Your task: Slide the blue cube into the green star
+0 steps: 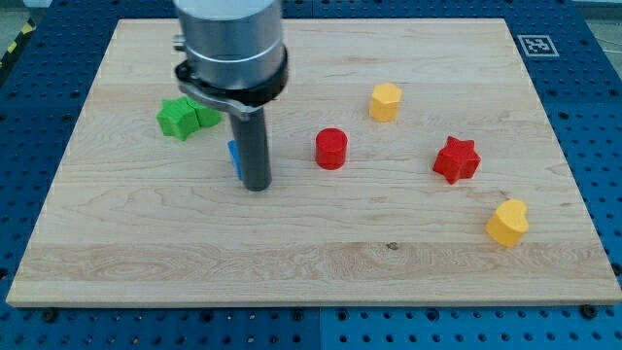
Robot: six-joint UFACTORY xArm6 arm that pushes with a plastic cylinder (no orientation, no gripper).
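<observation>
The blue cube is mostly hidden behind my rod; only a thin blue sliver shows at the rod's left side. My tip rests on the board just right of and below the cube, touching or nearly touching it. The green star lies up and to the left of the cube, with a second green block pressed against its right side, partly under the arm's body.
A red cylinder stands right of my tip. A yellow hexagon block is at upper right, a red star at right, a yellow heart at lower right. The wooden board sits on a blue perforated table.
</observation>
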